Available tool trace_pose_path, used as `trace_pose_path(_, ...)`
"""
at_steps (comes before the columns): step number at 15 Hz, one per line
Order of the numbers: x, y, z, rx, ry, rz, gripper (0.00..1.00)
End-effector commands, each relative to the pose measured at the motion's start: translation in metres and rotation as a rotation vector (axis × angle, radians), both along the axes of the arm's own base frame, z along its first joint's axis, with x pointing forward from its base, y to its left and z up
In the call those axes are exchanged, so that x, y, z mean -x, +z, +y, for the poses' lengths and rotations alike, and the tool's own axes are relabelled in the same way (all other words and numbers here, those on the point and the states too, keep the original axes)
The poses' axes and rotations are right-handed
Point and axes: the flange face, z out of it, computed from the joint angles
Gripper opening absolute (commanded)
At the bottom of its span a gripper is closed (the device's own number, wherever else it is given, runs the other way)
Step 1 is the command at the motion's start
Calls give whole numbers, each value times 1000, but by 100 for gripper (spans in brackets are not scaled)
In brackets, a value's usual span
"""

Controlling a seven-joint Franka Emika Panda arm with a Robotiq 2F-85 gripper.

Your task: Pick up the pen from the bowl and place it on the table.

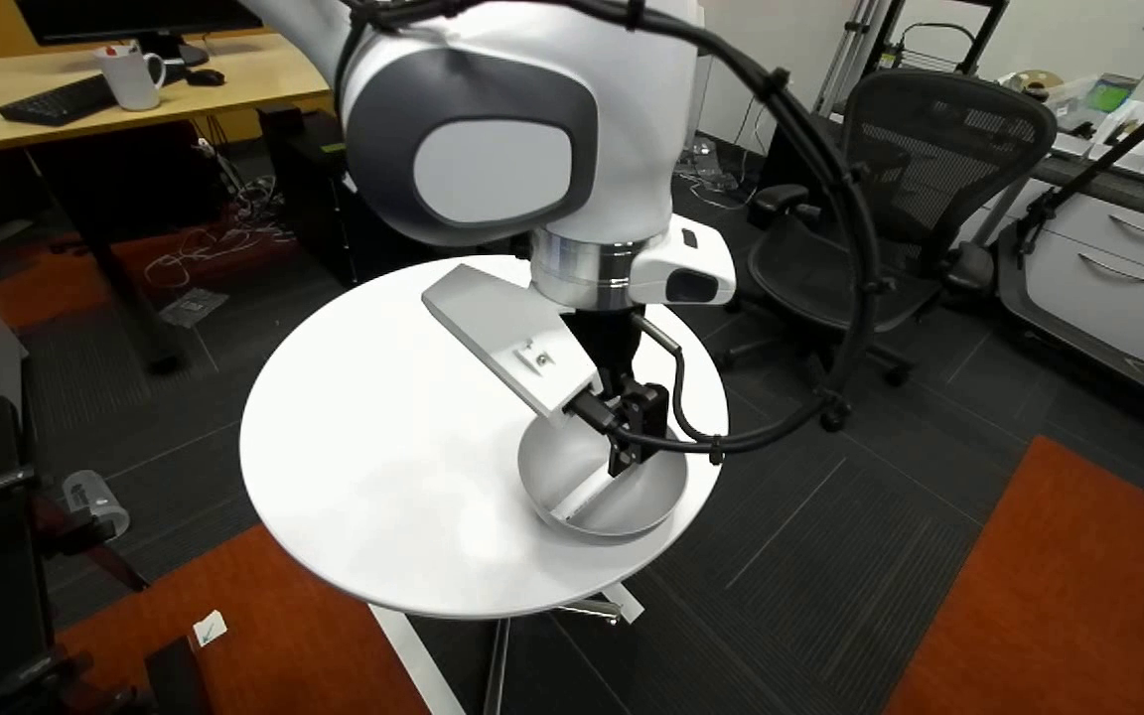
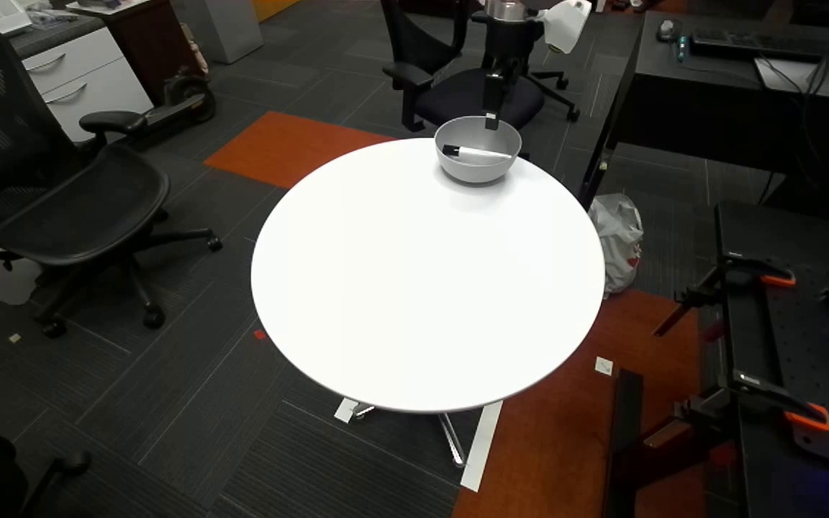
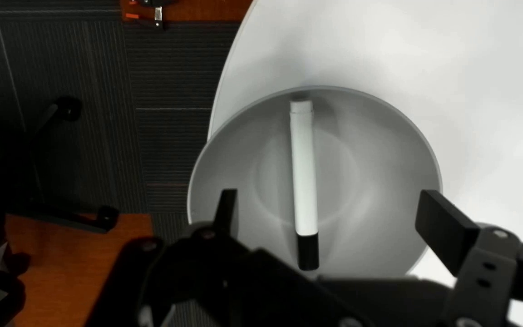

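Observation:
The grey bowl stands near the edge of the round white table; bowl and table show in both exterior views. The pen, white with a black end, lies in the bowl. In an exterior view the pen leans against the bowl's inside. My gripper is open and empty over the bowl. In the wrist view its fingers are apart on either side of the pen's line, touching nothing that I can see. The gripper hides part of the pen in an exterior view.
A mesh office chair stands beside the table. A wood desk with a mug is behind. A black cable loops along the arm. A black bench with clamps stands near the table.

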Motion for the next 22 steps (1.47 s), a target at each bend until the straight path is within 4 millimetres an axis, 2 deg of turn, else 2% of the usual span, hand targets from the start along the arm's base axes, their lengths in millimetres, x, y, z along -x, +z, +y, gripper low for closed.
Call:
trace_pose_path(1,-15,-10,-7,-33,30,-19,100)
trace_pose_path(12,-40,-47,-11,-61,37,-5,100)
trace_pose_path(22,-49,-77,-15,-67,29,28,100)
